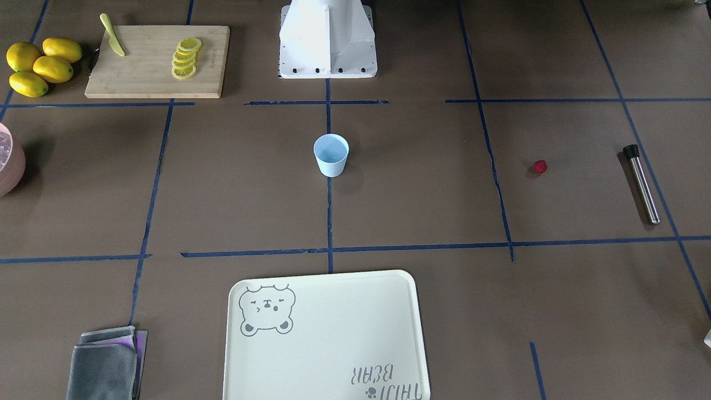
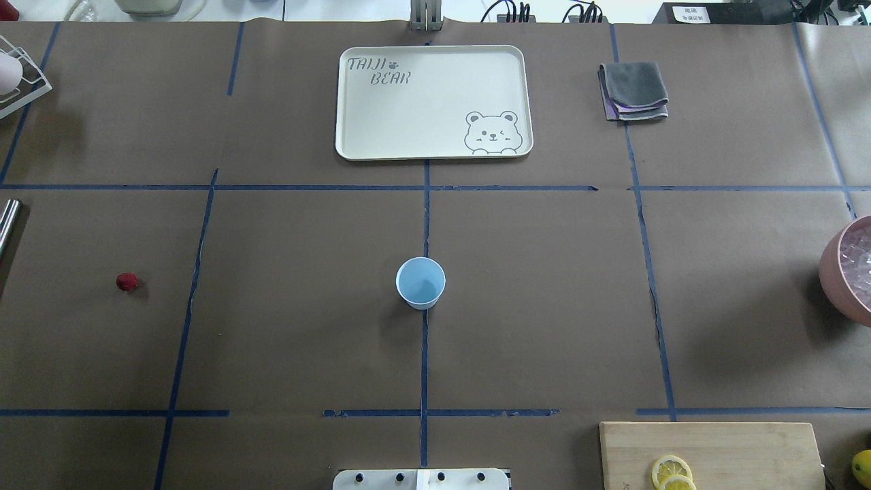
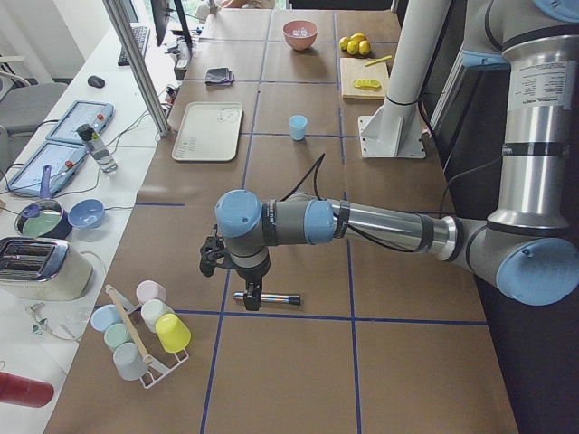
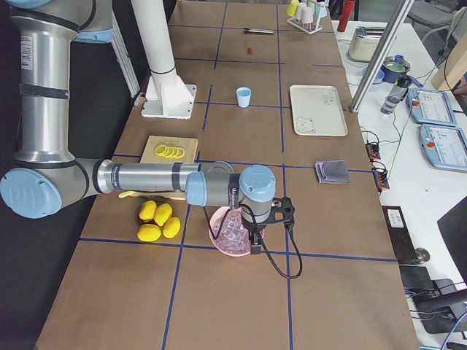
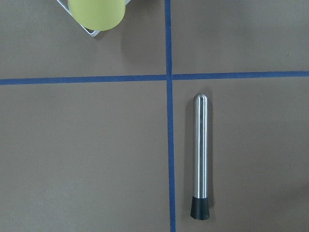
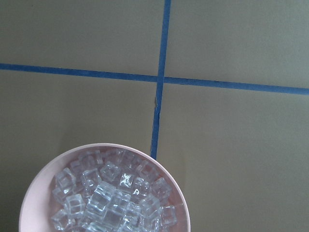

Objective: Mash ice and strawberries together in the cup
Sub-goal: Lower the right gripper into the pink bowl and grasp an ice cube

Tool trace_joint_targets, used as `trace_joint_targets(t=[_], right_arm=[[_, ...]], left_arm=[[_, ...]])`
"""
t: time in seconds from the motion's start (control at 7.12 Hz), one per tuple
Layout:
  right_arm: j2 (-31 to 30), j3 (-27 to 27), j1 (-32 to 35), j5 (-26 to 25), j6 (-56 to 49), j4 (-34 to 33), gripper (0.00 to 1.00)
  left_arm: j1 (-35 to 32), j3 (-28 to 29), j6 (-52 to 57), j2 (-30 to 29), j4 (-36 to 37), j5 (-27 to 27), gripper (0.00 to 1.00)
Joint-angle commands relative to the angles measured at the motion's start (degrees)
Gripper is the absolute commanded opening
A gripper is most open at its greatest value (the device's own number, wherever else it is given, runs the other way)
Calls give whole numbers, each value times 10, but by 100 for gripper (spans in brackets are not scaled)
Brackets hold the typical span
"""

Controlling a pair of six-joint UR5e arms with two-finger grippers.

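**Desk:** Where do the task's things lie?

**Field:** The cup (image 2: 420, 282) stands upright and empty at the centre of the table (image 2: 544, 306), on a line of blue tape. The strawberry (image 2: 126, 281) lies well off toward the robot's left. The ice (image 6: 116, 198) is heaped in a pink bowl (image 6: 38, 193) far to its right.

**Desk:** And the arms?

**Field:** The left fingers (image 3: 251, 297) hang over a steel muddler (image 5: 201, 159) lying flat. The right fingers (image 4: 255, 246) hang over the bowl. Only the side views show them, so I cannot tell whether either pair is spread or pressed together.

**Desk:** What could go wrong?

**Field:** The cubes are the likeliest trouble. Glassy and tightly packed, they may squirt out of a pinch or come up two at once. The berry is small and round and may roll from a closing grip, and the muddler could roll as well. The cup looks light, so pressing off-centre with no second hold could tip it.

**Desk:** Room to move?

**Field:** Plenty around the cup, with the tray (image 2: 408, 116) and cutting board (image 1: 144, 72) well apart from it. The ends are tighter. A rack of cups (image 3: 145, 330) sits near the muddler by the table's end, and lemons (image 4: 157, 221) lie just beside the bowl.
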Motion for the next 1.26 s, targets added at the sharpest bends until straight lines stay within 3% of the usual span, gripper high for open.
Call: trace_joint_targets(t=[0.0, 0.42, 0.7, 0.98, 1.12], right_arm=[[-9, 6, 0, 2, 1, -1, 100], [-40, 42, -10, 15, 8, 0, 100], [-77, 104, -75, 14, 247, 21, 96], [-120, 104, -140, -15, 415, 165, 90], [-122, 93, -167, -36, 446, 183, 88]], left_arm=[[1, -1, -1, 0, 0, -1, 100], [3, -17, 1, 12, -6, -5, 100], [3, -17, 2, 13, -7, -5, 100], [3, -18, 2, 13, -8, -5, 100], [3, -18, 3, 13, -8, -5, 100]])
